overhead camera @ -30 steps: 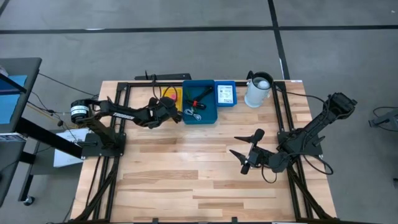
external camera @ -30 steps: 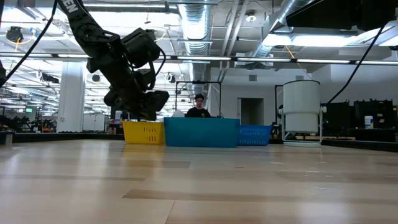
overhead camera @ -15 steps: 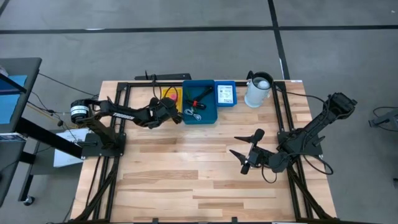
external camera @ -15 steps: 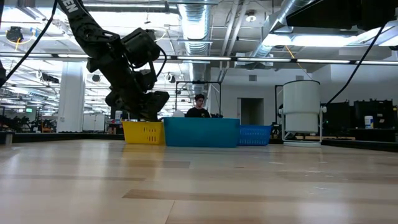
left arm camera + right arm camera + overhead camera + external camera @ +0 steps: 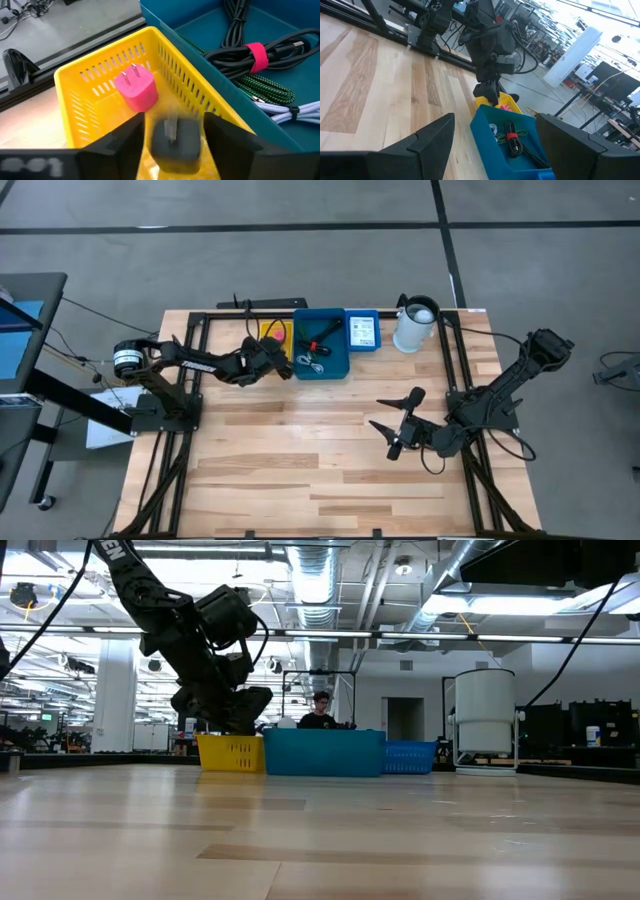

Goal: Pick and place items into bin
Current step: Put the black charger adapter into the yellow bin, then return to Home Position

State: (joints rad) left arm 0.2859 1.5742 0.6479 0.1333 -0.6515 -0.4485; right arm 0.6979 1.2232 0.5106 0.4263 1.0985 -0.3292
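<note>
My left gripper hangs over the near end of the yellow basket, fingers open. Between them is a small black plug block, blurred, with a narrow gap on either side. A pink plug lies on the basket's floor beyond it. The blue bin beside it holds a black coiled cable with a red strap, a green braided cable and a white cable. My right gripper waits open above the table's middle right, holding nothing.
A small blue basket with a white printed packet stands right of the blue bin, and a white jug stands at the far right. The wooden tabletop lies bare toward the near edge. A person sits beyond the table.
</note>
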